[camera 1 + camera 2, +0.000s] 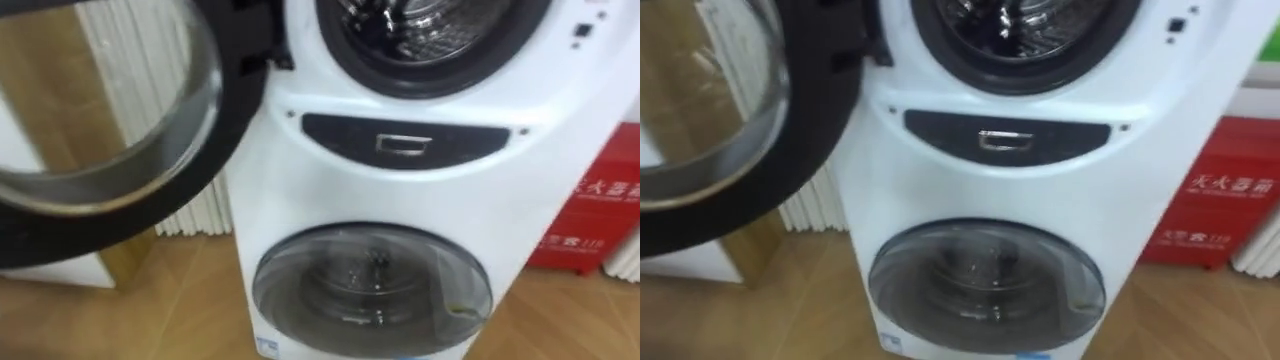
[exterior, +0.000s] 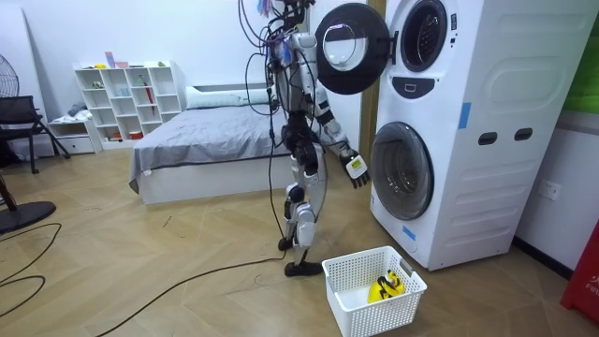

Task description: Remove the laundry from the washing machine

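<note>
1. A humanoid robot stands upright on the wooden floor, directly in front of the stacked white washing machine (image 2: 487, 187) and facing it.
2. The machine's upper door (image 2: 348, 36) is swung wide open towards the robot, and its glass fills the left of the eye views.
3. Behind that door, the bare metal upper drum (image 1: 425, 25) shows at the top of the machine's front.
4. Below the drum sits a dark control panel (image 1: 405, 143), and under it the lower door (image 1: 372, 282), which is closed.
5. The right hand (image 2: 356, 168) hangs low just before the lower door. Its fingers are loose and hold nothing.
6. The clothes seen here are a yellow garment (image 2: 386, 286). It lies in a white basket (image 2: 370, 316) on the floor near the machine's foot, beside the robot's feet.
7. A red box (image 1: 598, 210) stands just beside the machine on its far side. A bed (image 2: 206, 140) lies well apart from it, behind the robot.
</note>
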